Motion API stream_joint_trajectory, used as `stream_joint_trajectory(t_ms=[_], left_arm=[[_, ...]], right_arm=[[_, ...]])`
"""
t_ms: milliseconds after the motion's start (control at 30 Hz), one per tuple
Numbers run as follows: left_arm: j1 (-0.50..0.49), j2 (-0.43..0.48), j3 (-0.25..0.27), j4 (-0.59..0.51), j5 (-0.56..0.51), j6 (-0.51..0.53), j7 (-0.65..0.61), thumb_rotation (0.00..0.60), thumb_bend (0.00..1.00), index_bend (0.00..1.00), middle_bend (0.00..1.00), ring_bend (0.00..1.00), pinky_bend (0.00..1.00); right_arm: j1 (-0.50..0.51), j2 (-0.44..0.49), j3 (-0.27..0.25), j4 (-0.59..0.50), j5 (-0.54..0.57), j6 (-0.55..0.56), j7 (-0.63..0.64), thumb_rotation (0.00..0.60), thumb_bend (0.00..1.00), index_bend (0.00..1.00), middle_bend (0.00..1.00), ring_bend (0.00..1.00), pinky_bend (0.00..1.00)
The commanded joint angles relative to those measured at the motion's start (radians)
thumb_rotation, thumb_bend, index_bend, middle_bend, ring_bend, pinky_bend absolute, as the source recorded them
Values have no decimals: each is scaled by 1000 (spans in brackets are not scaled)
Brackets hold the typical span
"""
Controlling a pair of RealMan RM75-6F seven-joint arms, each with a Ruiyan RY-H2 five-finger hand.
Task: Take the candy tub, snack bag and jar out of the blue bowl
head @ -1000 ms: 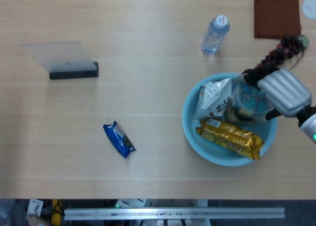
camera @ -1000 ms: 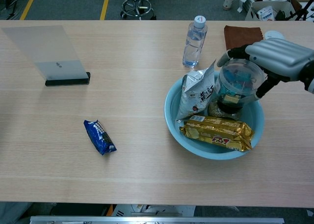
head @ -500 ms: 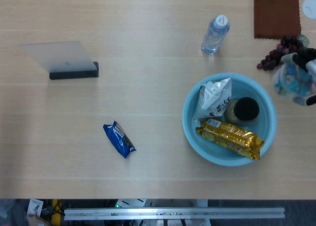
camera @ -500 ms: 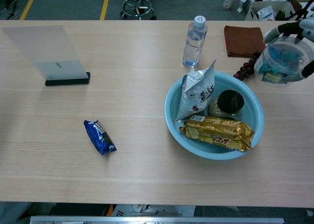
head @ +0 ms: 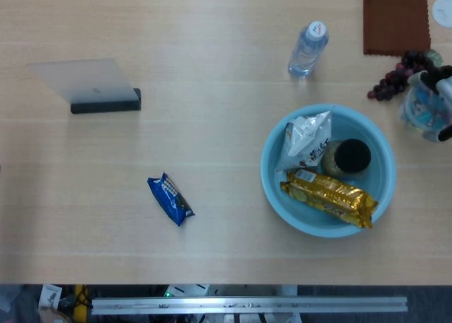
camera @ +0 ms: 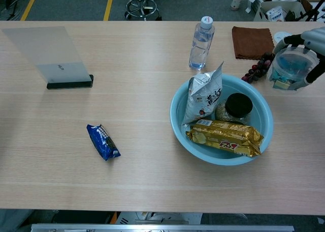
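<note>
Candy tub (camera: 290, 69) out of the blue bowl (camera: 179, 121): a second ago it was held above the bowl's right half by the right hand (camera: 311, 45), now it is gripped by that hand off past the rim, at the desk's right edge, just beside the grapes (camera: 257, 69). Since half a second ago, hand and tub have shifted slightly further right and lower. Black-lidded jar (camera: 238, 105), earlier covered by the tub, now shows in the bowl. In the head view the hand (head: 445, 97) is mostly past the frame edge.
</note>
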Motion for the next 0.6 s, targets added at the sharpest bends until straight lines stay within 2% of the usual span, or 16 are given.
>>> stream_joint_trajectory(t_ms=[33,300,500,600], left_arm=[[-2,-2,1,1,-4,-8,3,600,293,233,230,179,252],[-3,-2,2,-4,5,-4,2,600,293,233,230,179,252],[-1,0,3,0,0,-6,1,600,293,233,230,179,252],[-1,0,5,0,3,-5,0,600,293,233,230,179,252]], right_arm=[[17,-43,2,43,13,-14,-17,600,164,315,387,385,633],[64,-155,12,136,47,-54,-65,600,164,315,387,384,624],[84,-196,16,161,74,-74,-81,600,164,312,372,345,580],[97,-188,9,145,103,-107,-99,600,162,199,309,274,504]])
